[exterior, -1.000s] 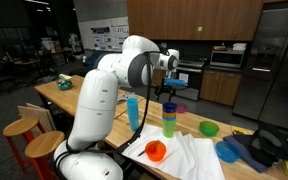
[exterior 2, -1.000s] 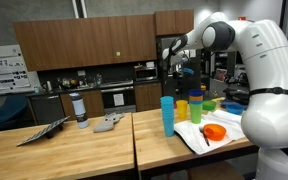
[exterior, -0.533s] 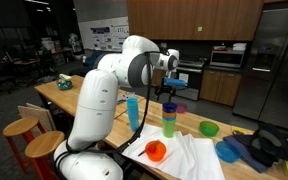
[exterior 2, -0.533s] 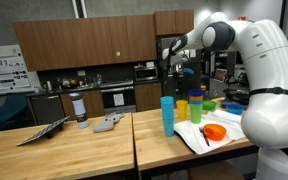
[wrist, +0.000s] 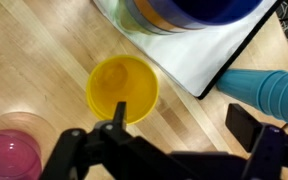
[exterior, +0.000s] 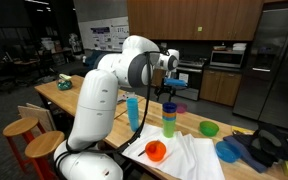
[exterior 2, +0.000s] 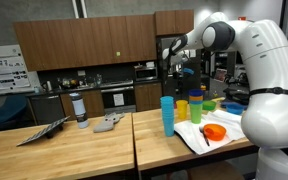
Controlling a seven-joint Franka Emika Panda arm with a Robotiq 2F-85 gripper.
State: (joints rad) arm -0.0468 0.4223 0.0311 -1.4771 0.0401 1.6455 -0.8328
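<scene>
The claw (wrist: 179, 115) is wide open with nothing in it, just hanging over the wooden table (wrist: 39, 50). In the wrist view, a yellow cup (wrist: 122, 88) sits right under it, upright with its mouth up, and it looks empty. One finger (wrist: 116, 118) overlaps the cup's rim in that shot, but both exterior views show the claw (exterior: 168, 88) up above the cups, not touching any of them.

Just beside the yellow cup, down in the corner of the wrist view, is a pink cup (wrist: 9, 152). It's also upright and has a small gap between it and the yellow one. On the other side is a tall stack of blue cups (wrist: 269, 90), right next to the edge of a white cloth (wrist: 209, 55).

Further out in an exterior view, an orange bowl (exterior: 156, 151) sits on that cloth. A green bowl (exterior: 209, 128) and a blue bowl (exterior: 229, 150) sit past it on the table, well apart from the claw. Behind all that is a kitchen wall with dark wood cabinets (exterior 2: 84, 45).
</scene>
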